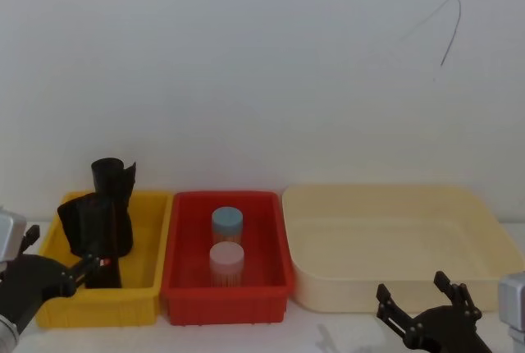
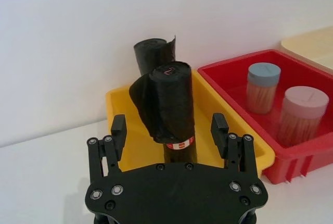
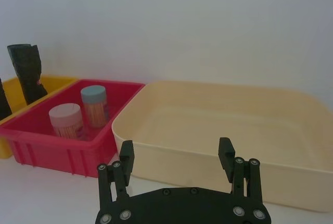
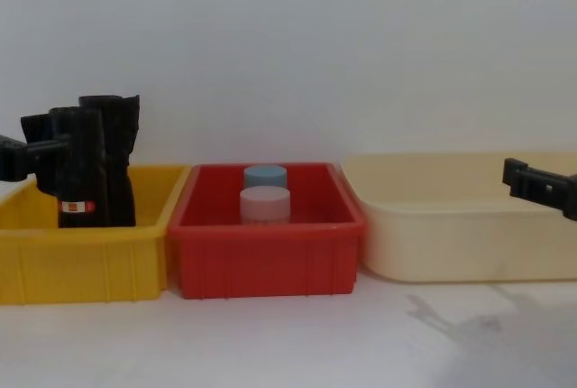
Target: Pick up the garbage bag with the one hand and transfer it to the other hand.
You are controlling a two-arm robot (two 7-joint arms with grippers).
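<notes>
At L end, yellow bin [image 1: 98, 308]: your L gripper [image 2: 168, 126] is released, fingers spread either side of garbage bag [image 1: 97, 226], gaps both sides. Bag upright, before taller black bundle [image 1: 113, 174]. R gripper [image 3: 176, 148] also spread, low by cream tray [image 3: 208, 172].

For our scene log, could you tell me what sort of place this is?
Likely a robot lab bench: white table against a bare wall, with yellow bin, red bin and cream bin lined up.

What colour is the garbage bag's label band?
Red and white, on the garbage bag; best in left wrist view.
</notes>
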